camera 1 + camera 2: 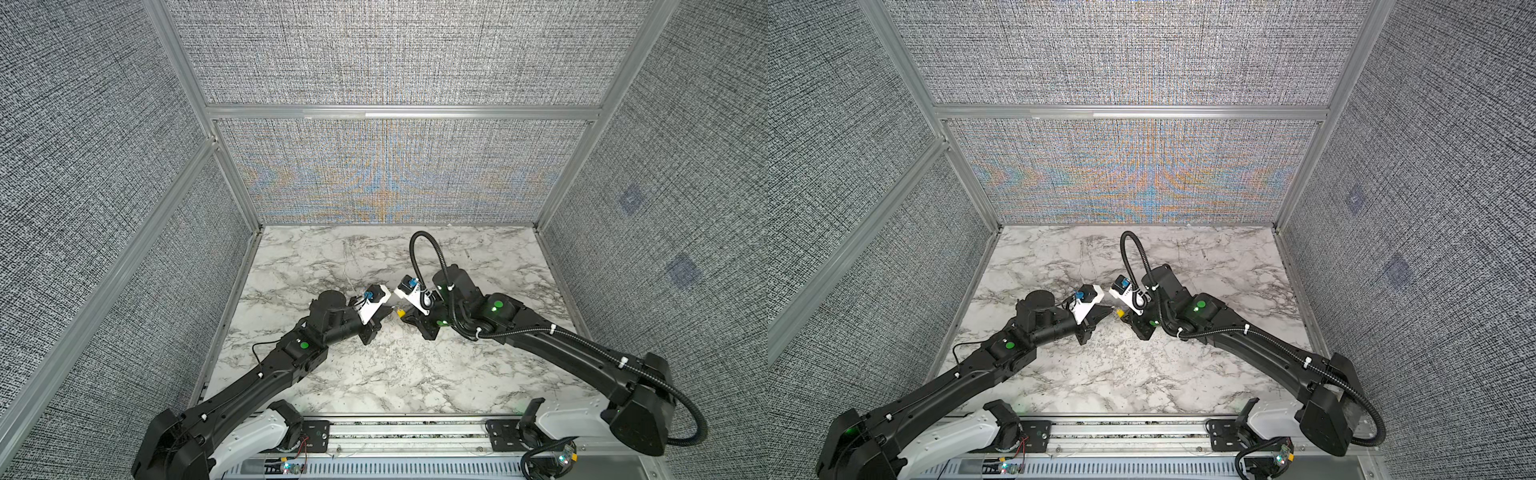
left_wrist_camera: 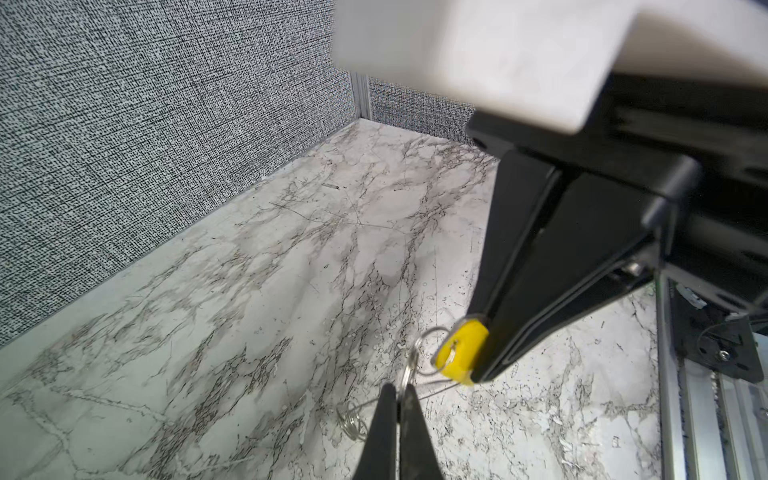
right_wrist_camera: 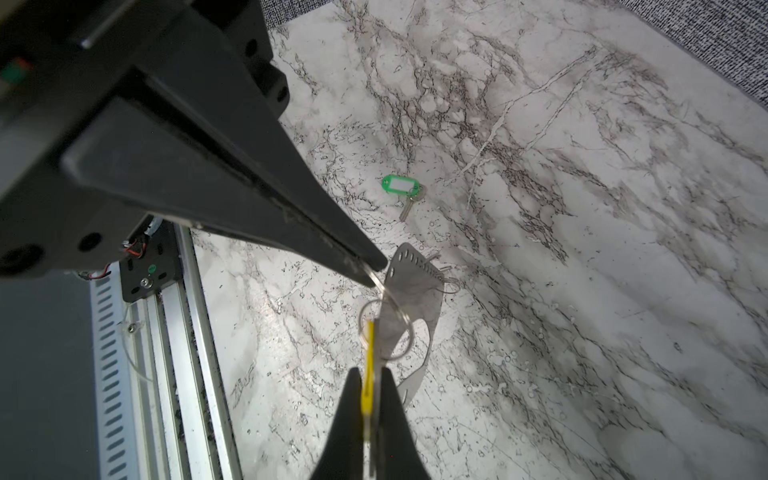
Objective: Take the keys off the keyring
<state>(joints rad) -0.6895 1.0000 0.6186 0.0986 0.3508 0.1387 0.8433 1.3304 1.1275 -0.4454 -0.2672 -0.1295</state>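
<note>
Nearest the lens, right jaws, shut tight on the yellow tag (image 3: 367, 397) of one key. Just beyond, left jaws, closed tip to tip on a thin wire ring (image 3: 411, 332) threaded through that tag. Grey keyring (image 3: 415, 299) hanging behind the ring, tilted. Green-tagged key (image 3: 400, 185) flat on table (image 3: 582, 291), well apart, free of keyring. In both top views, tips meeting mid-table.

Black left arm (image 1: 257, 378) and right arm (image 1: 552, 340) carry green dots (image 1: 304, 344) and white wrist blocks (image 1: 374, 307); a ribbed hose (image 1: 422, 233) follows the right; left gripper (image 2: 400, 388) and right gripper (image 3: 370, 374) taper to black wedges
</note>
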